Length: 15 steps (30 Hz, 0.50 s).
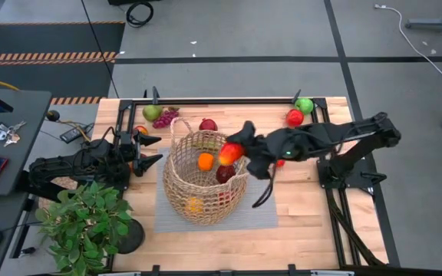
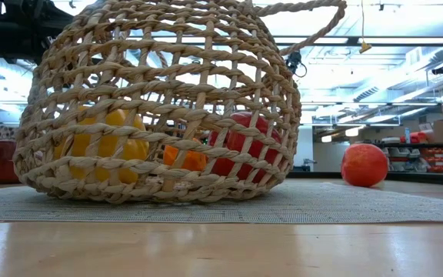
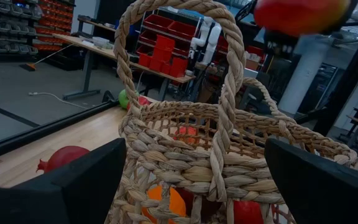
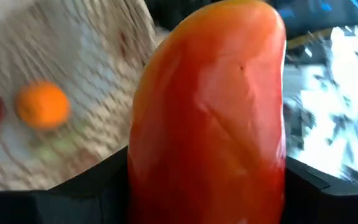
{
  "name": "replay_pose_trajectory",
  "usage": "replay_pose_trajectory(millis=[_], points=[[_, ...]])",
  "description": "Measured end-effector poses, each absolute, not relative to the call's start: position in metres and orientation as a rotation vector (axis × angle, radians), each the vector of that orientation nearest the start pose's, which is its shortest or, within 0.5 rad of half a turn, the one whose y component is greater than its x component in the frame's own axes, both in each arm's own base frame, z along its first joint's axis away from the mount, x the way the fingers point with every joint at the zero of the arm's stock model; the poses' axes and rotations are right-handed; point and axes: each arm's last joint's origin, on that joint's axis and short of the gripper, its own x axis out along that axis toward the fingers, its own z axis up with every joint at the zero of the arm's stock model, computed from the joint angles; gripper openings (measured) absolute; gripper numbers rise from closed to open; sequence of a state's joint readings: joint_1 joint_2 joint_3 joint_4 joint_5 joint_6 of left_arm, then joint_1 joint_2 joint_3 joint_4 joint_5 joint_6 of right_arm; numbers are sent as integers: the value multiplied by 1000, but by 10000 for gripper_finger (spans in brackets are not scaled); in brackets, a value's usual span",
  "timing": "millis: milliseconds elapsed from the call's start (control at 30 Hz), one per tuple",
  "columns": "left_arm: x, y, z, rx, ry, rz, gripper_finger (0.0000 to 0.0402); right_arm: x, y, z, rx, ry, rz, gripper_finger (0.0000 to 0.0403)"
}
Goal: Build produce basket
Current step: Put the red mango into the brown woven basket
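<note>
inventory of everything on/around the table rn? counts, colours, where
basket: 1, tan wicker, on a grey mat at table centre
produce in the basket: orange, dark maroon piece, yellow piece, red piece
red-orange mango-like fruit: 1, held over the basket rim
pear: 1, green, far-left table edge
grape bunch: 1, purple, beside the pear
red piece: 1, behind the basket
red fruit and green fruit: 1 each, far-right corner
potted plant: 1, leafy green, near-left corner
keys: on the side desk, left
left gripper: open, left of the basket
right gripper: shut on the fruit
</note>
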State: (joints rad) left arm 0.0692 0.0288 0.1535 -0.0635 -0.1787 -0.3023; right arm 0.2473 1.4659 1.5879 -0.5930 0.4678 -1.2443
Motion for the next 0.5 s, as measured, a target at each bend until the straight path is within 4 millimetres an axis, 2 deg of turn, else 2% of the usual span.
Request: replay_pose_trajectory(millis=[200,500], points=[[87,11,207,-304,-98,236,389,313,44,413,-1118,412,222,280],[87,11,207,-304,-98,237,389,295,3,433,-633,274,352,280]])
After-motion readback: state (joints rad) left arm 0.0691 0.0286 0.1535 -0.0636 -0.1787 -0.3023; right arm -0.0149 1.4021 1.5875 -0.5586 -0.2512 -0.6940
